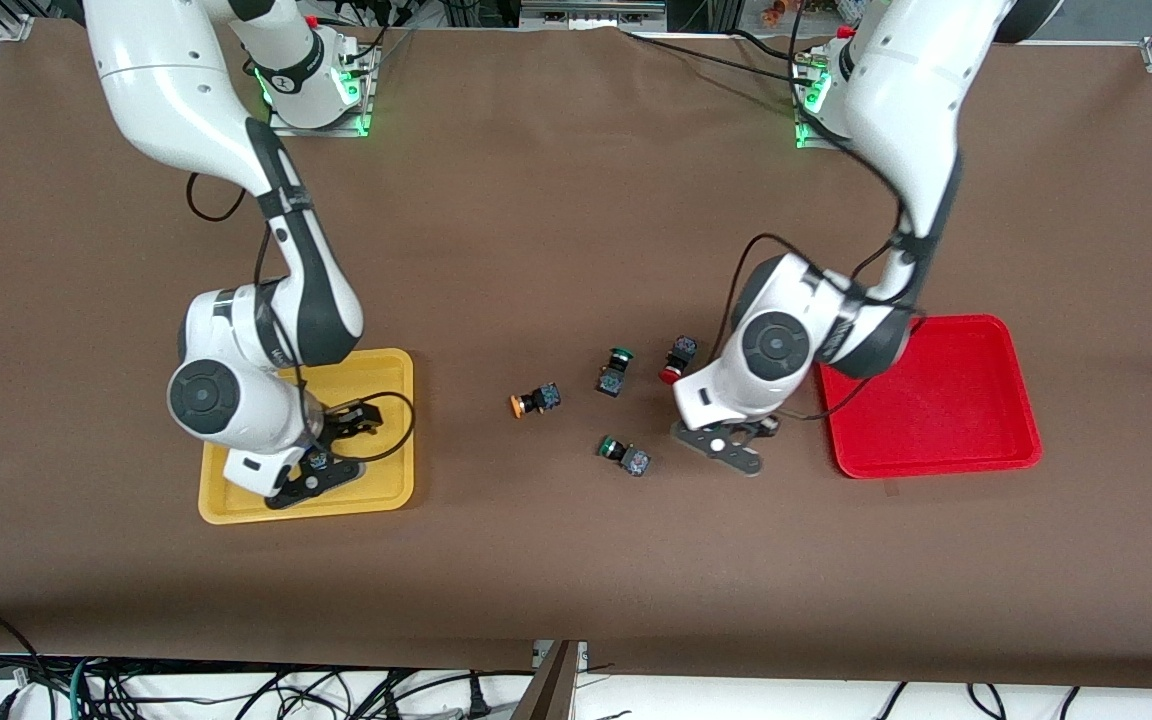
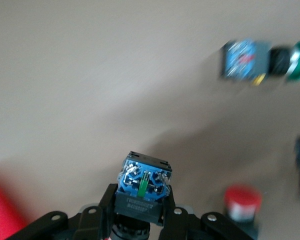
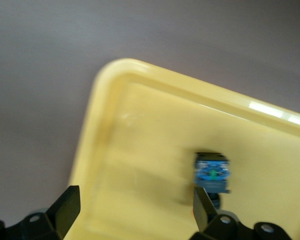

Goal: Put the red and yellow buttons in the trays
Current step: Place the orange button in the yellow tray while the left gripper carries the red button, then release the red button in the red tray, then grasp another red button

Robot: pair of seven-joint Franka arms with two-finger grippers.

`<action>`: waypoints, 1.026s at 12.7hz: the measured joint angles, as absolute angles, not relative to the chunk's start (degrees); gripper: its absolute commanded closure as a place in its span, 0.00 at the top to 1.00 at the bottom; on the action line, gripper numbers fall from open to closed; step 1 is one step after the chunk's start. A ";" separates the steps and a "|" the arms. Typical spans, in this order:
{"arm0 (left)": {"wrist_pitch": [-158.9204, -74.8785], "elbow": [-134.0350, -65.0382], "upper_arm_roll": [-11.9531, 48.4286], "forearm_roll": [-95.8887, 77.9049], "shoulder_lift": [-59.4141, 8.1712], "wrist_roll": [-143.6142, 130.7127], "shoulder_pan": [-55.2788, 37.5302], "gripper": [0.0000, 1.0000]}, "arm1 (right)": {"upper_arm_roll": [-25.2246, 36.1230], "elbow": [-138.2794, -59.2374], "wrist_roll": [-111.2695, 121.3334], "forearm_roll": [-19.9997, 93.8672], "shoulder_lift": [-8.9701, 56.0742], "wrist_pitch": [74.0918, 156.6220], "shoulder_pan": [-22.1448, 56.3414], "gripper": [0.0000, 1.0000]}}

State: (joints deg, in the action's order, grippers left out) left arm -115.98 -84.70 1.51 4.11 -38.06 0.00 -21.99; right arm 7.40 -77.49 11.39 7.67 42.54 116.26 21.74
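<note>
Here, the left claw point(image 2: 140, 210) hangs over the bench point(image 1: 576, 200) beside the red tray point(image 1: 976, 440), clamped on a button point(image 2: 144, 184) by its dark blocky body — small, stiff, probably light. The right claw point(image 3: 135, 210), spread wide over the yellow tray point(image 3: 140, 125), holds nothing; a button point(image 3: 211, 172) sits inside. Only the left wrist view shows that grip — the front view hides it.

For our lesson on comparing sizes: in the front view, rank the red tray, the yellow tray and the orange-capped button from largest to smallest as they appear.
1. Red tray and yellow tray: they look alike in size, and the right arm covers part of the yellow one, so no ranking between them.
2. Orange-capped button: far smaller than either tray.
</note>
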 measured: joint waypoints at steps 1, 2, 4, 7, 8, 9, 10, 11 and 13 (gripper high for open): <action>-109.97 -84.79 0.52 4.37 -35.54 1.61 -21.18 0.00 | 6.77 -76.31 11.08 7.67 42.32 115.16 23.06 1.00; -105.56 -85.11 -0.25 5.62 -33.91 3.54 -19.94 0.00 | 6.05 -75.47 11.31 7.65 42.28 114.86 24.70 1.00; -103.24 -86.36 -0.60 10.58 -33.41 7.64 -16.68 0.00 | 4.81 -75.14 12.88 7.57 42.53 115.75 29.65 1.00; -109.02 -91.47 -0.65 13.35 -34.65 12.74 -12.27 0.07 | 4.60 -75.16 15.20 5.49 44.93 122.49 38.15 1.00; -112.69 -93.58 -0.65 13.39 -35.00 14.73 -10.67 0.41 | 4.64 -75.17 18.22 4.56 45.84 124.50 39.37 1.00; -115.77 -95.53 -0.63 13.39 -35.25 16.39 -9.07 0.87 | 4.66 -75.17 22.37 4.13 46.63 126.02 39.75 1.00; -117.89 -97.13 -0.58 13.38 -35.41 17.32 -7.95 1.00 | 4.84 -75.18 27.49 4.08 47.30 127.16 39.64 1.00; -119.09 -98.19 -0.50 13.38 -35.44 17.60 -7.48 1.00 | 5.12 -75.18 32.73 4.08 47.95 128.38 39.30 1.00; -119.36 -98.34 0.16 13.38 -35.17 17.61 -7.63 1.00 | 5.26 -75.33 39.30 4.09 49.23 131.82 38.79 1.00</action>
State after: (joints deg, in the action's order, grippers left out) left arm -119.36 -98.34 0.16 13.38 -35.17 17.61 -7.63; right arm 5.26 -75.33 39.30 4.09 49.23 131.82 38.79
